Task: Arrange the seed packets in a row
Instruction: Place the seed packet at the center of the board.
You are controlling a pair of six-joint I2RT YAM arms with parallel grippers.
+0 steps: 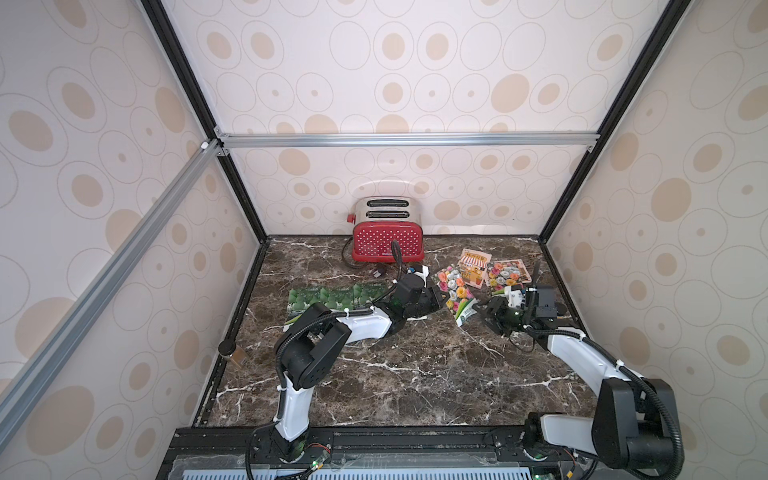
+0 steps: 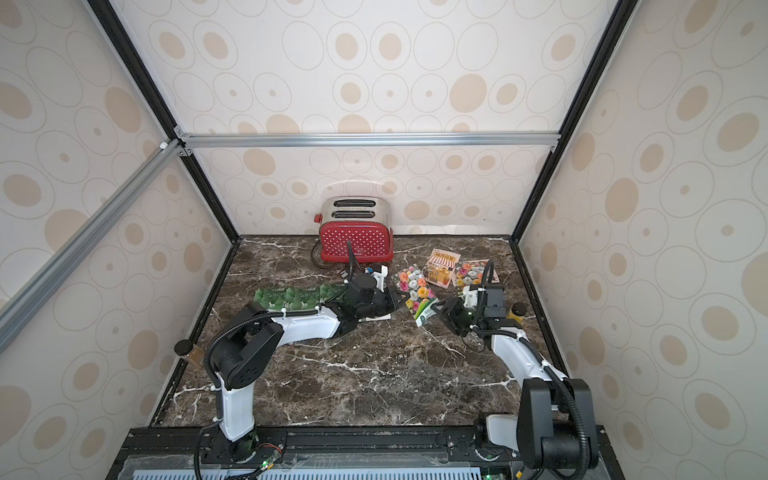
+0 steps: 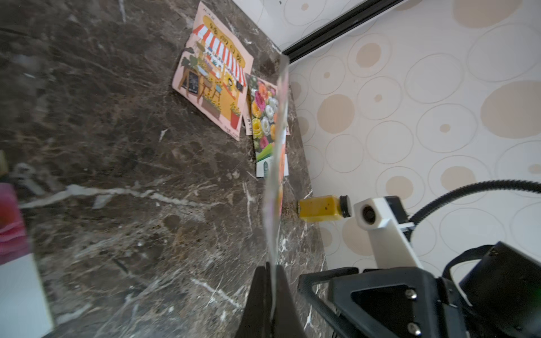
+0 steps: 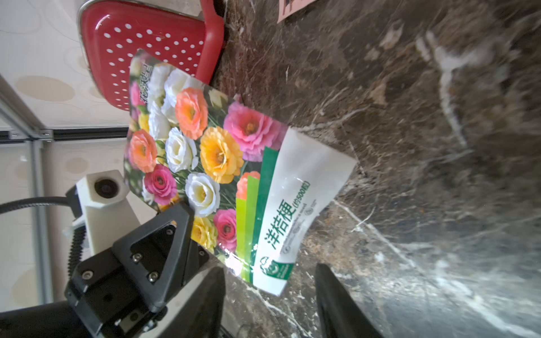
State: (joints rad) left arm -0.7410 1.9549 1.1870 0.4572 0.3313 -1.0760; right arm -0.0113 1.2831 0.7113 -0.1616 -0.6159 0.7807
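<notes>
A flower-print seed packet (image 4: 219,152) hangs tilted above the marble, and my left gripper (image 3: 270,272) is shut on one edge of it. From the left wrist the packet (image 3: 275,175) shows edge-on. My right gripper (image 4: 269,281) is open, its fingers apart on either side of the packet's white lower corner without touching it. In both top views the held packet (image 1: 455,293) sits between the left gripper (image 1: 441,297) and the right gripper (image 1: 485,311). Green gourd packets (image 1: 332,297) lie side by side at the left. A shop-print packet (image 1: 473,268) and another flower packet (image 1: 507,272) lie at the back right.
A red dotted toaster (image 1: 388,241) stands at the back wall with its cord on the table. A small yellow jar (image 3: 320,208) lies by the right wall behind the right arm. Another dark-lidded jar (image 1: 230,351) sits at the table's left edge.
</notes>
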